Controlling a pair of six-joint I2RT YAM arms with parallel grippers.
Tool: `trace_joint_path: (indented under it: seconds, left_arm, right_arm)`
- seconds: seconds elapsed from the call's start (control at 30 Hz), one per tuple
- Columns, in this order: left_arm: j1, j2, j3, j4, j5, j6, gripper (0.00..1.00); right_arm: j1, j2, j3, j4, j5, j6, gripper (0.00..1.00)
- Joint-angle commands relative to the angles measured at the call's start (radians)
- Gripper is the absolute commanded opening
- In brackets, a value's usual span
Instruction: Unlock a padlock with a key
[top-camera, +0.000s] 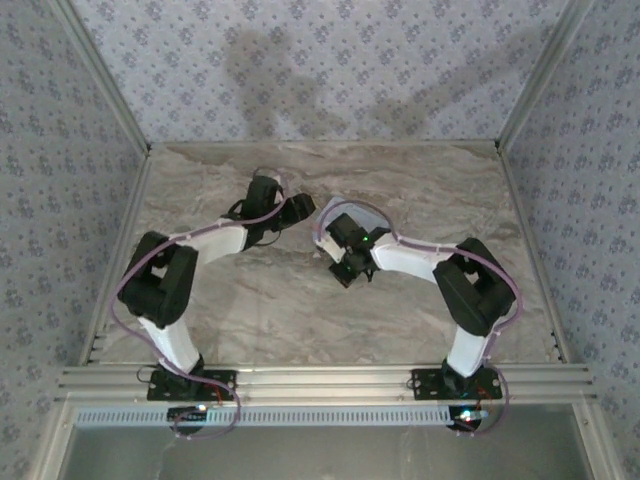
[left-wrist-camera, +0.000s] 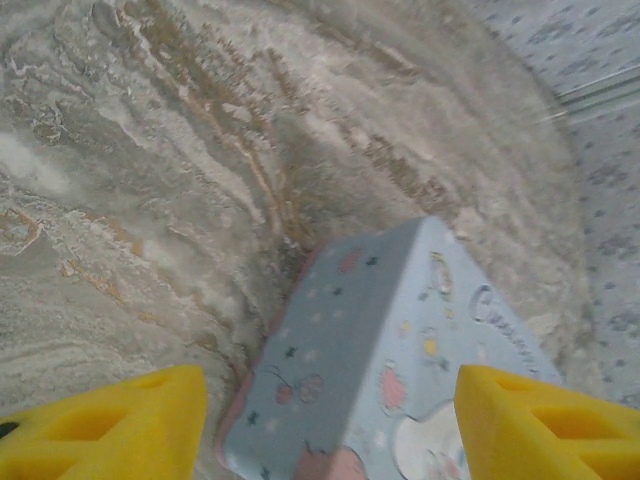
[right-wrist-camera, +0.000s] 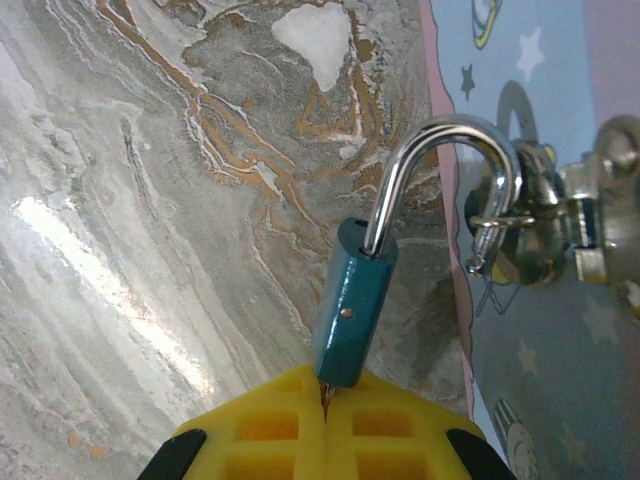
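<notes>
- One tiny dark-blue padlock (right-wrist-camera: 350, 305) hangs by its chrome shackle (right-wrist-camera: 440, 135) from the clasp (right-wrist-camera: 530, 230) of one light-blue rectangular tin (left-wrist-camera: 400, 340).
- It lies straight ahead of the right end effector (right-wrist-camera: 326, 380), the nearer one, with its long axis in line with the fingers.
- That end effector is pressed together on what looks like one thin key (right-wrist-camera: 324, 392) at the padlock's base.
- Left end effector (left-wrist-camera: 330, 420): spread, to the left of the tin, over the marble tabletop (left-wrist-camera: 150, 150).

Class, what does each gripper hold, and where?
Seemingly the key, pinched just under the padlock by the right gripper; the left gripper, open beside the tin, holds nothing.
</notes>
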Motion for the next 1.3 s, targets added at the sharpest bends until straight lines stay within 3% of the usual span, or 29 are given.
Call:
trace_joint_path:
  seconds: [0.0, 0.43, 0.8, 1.07, 1.27]
  left_arm:
    - [0.008, 0.053, 0.08, -0.101, 0.019, 0.059, 0.67]
    - [-0.016, 0.2, 0.225, -0.145, 0.155, 0.106, 0.61]
    - [-0.018, 0.177, 0.182, -0.103, 0.152, 0.08, 0.59]
    - [0.024, -0.03, 0.025, -0.1, 0.054, 0.108, 0.65]
    - [0.013, -0.193, -0.107, -0.115, -0.032, 0.121, 0.69]
  right_arm:
    - [-0.002, 0.015, 0.022, -0.051, -0.017, -0.024, 0.0]
    - [0.027, 0.065, 0.15, -0.058, 0.073, -0.173, 0.0]
    - [0.051, 0.062, 0.188, -0.087, 0.068, -0.21, 0.0]
    - [0.068, -0.193, -0.022, -0.063, 0.073, 0.011, 0.0]
    - [0.006, -0.424, -0.104, -0.137, 0.101, 0.225, 0.0]
